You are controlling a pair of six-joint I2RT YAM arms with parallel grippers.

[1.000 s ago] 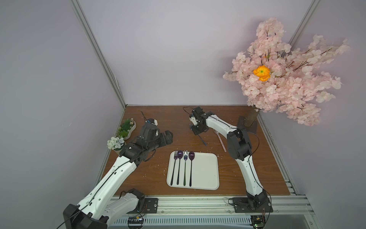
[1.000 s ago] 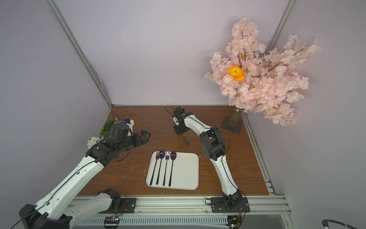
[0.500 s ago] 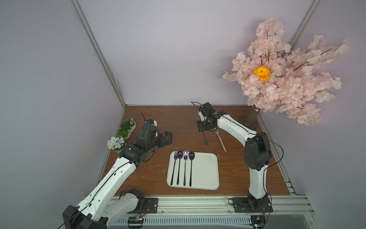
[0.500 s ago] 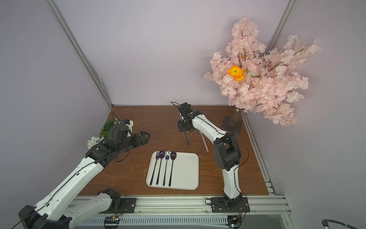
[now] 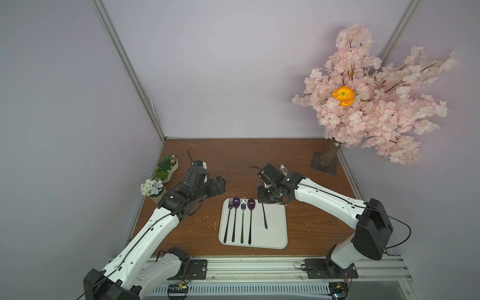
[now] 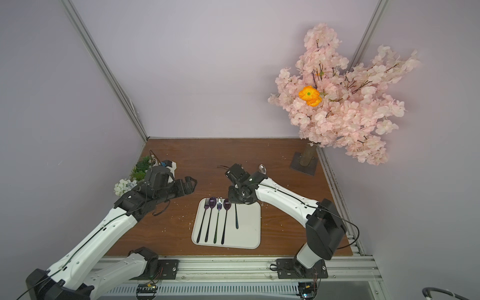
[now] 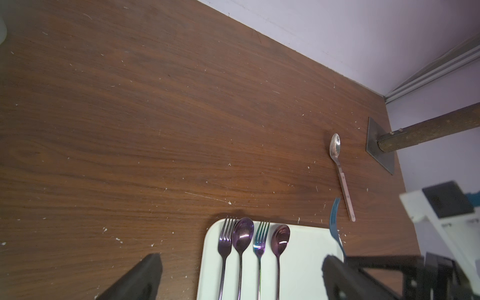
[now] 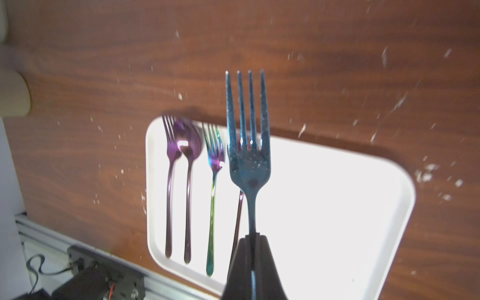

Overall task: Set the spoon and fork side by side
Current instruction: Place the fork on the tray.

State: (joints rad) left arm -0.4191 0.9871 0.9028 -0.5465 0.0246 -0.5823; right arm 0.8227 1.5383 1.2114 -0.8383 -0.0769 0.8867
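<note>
**Desk:** What did the right gripper (image 8: 253,237) have?

**Photographer:** Its jaws were clamped tight on the handle of the blue fork (image 8: 248,161), just below the head. The tines reached out past the far edge of the white tray (image 5: 275,233). The handle ran back over the tray, just beside the row of four utensils (image 7: 242,233) lying there. Whether it touched the tray could not be told.

**Desk:** And the left gripper (image 7: 240,261)?

**Photographer:** Spread wide and holding nothing, it hung above the wooden table (image 7: 155,117) near the tray's far left corner.

**Desk:** The spoon?

**Photographer:** The silver spoon (image 7: 341,176) lay flat on the table beyond the tray, near the fork's tines but apart from them.
</note>
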